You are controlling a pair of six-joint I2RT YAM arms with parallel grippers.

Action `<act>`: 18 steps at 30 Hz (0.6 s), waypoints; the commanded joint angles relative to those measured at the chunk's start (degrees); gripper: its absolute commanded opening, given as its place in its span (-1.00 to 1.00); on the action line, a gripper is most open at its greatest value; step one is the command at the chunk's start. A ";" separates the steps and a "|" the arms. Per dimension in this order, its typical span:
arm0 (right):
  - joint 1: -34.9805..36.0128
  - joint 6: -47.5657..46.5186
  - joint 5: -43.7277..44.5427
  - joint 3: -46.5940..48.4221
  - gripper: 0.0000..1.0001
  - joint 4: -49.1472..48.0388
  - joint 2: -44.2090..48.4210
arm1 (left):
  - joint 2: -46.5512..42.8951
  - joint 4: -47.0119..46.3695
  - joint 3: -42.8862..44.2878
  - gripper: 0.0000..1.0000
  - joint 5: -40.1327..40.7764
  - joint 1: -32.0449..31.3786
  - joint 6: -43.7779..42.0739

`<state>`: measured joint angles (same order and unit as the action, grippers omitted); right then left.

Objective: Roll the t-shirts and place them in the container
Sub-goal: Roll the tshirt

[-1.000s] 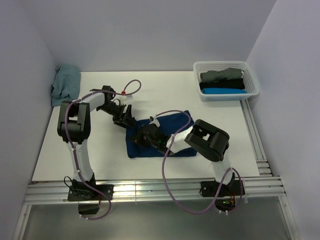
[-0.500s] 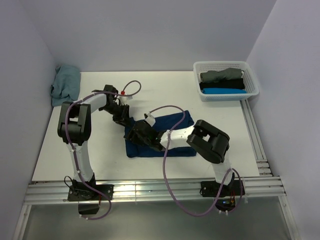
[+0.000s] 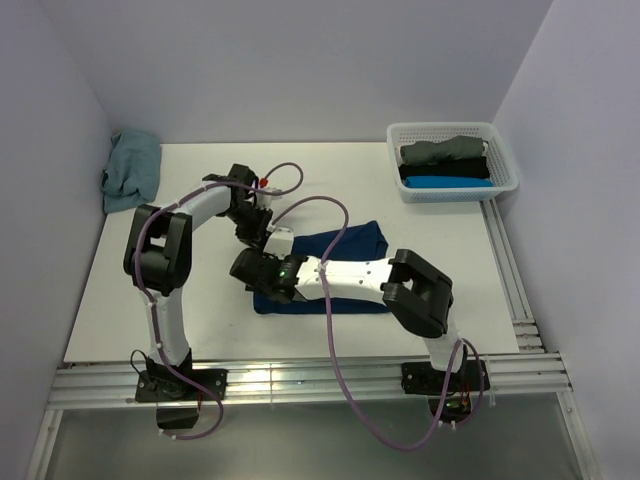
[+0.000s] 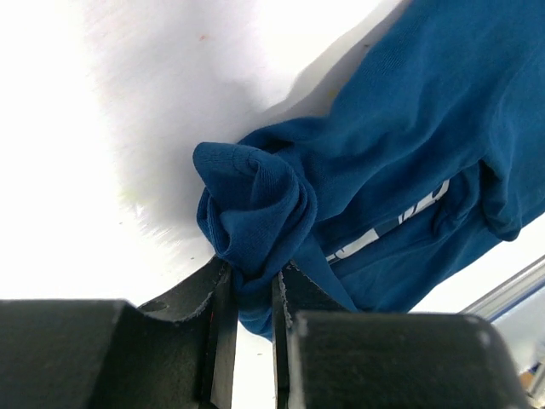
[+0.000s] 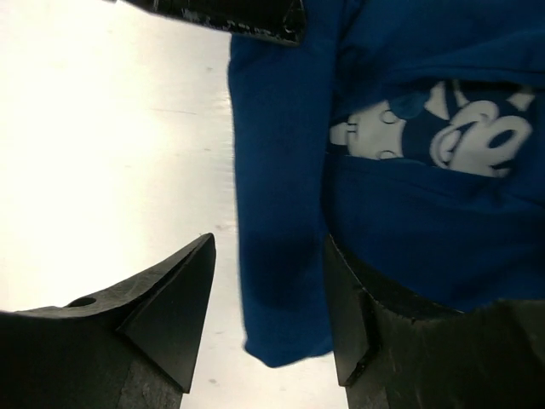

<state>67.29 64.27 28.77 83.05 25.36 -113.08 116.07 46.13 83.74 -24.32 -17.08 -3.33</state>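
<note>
A dark navy t-shirt [image 3: 345, 245] lies partly folded in the middle of the white table [image 3: 200, 310]. My left gripper [image 3: 265, 234] is at its back-left corner. The left wrist view has that gripper [image 4: 253, 294] shut on a bunched fold of the navy t-shirt [image 4: 409, 145]. My right gripper [image 3: 244, 268] is at the shirt's left edge. Its wrist view shows this gripper [image 5: 271, 256] open, with a strip of the navy t-shirt [image 5: 281, 153] lying between the fingers. A white cartoon print [image 5: 460, 128] shows in a fold.
A white basket [image 3: 440, 126] at the back right holds rolled shirts: grey [image 3: 445, 150], black [image 3: 445, 169] and bright blue [image 3: 450, 182]. A dusty teal shirt [image 3: 130, 168] lies crumpled in the back-left corner. Walls close in on three sides.
My left gripper has moved right onto the shirt's back-left corner and shut on it. My right gripper has opened and slid left to the shirt's left edge.
</note>
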 commanded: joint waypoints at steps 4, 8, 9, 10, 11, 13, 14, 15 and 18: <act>0.30 -4.67 7.26 5.53 0.17 3.38 -1.88 | -0.76 0.36 3.27 -0.79 2.87 -2.08 0.26; 0.30 -6.79 8.32 10.10 0.14 4.08 -5.31 | -0.14 1.07 4.06 -0.79 3.75 -2.43 0.34; 0.21 -7.40 8.58 10.99 0.14 4.43 -6.70 | -0.14 1.16 4.23 -0.79 4.01 -2.52 0.43; 0.21 -7.75 8.58 11.87 0.14 4.52 -7.33 | -0.06 1.16 4.32 -0.79 4.27 -2.52 0.43; 0.21 -8.10 8.49 13.53 0.14 4.60 -8.12 | -0.06 1.42 4.32 -0.79 4.62 -2.52 0.52; 0.13 -8.02 8.93 16.86 0.14 7.23 -10.58 | 0.12 1.59 4.41 -0.80 4.98 -2.61 0.61; 0.04 -8.11 9.19 17.76 0.14 7.94 -11.37 | 0.12 1.51 4.41 -0.80 5.24 -2.61 0.78; 0.04 -8.20 9.28 18.55 0.14 8.99 -12.59 | -0.05 1.51 4.32 -0.80 5.59 -2.61 0.96; 0.04 -7.76 9.81 21.45 0.13 11.97 -14.71 | -0.14 1.86 4.50 -0.80 6.21 -2.61 1.31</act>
<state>67.57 57.01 35.14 100.77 32.40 -126.10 116.09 47.72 85.91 -19.92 -19.46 -3.05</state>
